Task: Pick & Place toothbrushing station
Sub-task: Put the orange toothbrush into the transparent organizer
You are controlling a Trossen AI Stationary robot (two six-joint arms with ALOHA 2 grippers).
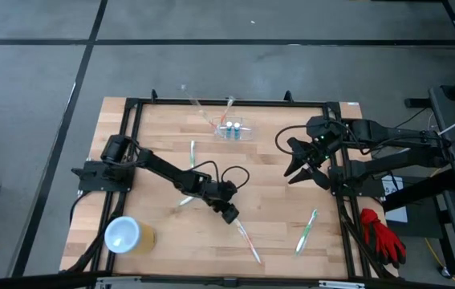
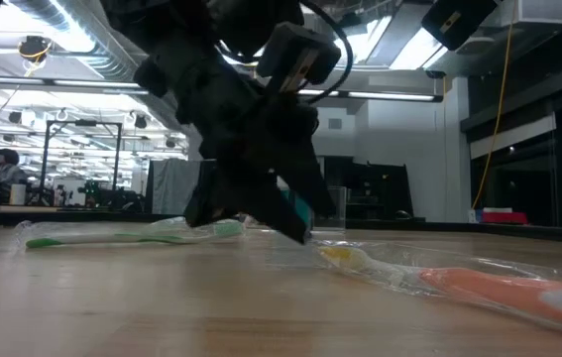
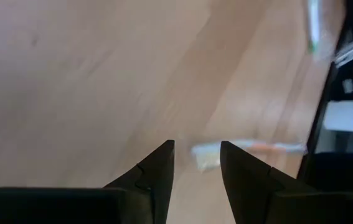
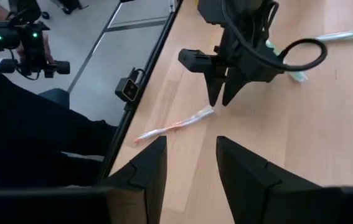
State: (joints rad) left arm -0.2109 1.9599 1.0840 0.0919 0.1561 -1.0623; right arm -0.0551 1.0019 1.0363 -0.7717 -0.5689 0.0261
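The wooden table [image 1: 163, 128] carries everything, and the clear plastic holder [image 1: 235, 130] near its far edge serves as the landmark. The left gripper [image 1: 230, 213] hangs low over the table well in front of the holder, its fingers parted and holding nothing, right at the head end of an orange wrapped toothbrush [image 1: 249, 243]. The right gripper [image 1: 301, 167] waits to the holder's right, raised, fingers spread and empty. A yellow cup [image 1: 127, 235] stands far from the holder at the near left corner. Three green toothbrushes lie loose: one [image 1: 306, 230] near the right front, one [image 1: 192, 152] in front and left of the holder, one partly under the left arm. By my reading some is done: two orange brushes stand in the holder, and the rest of the picking and placing remains.
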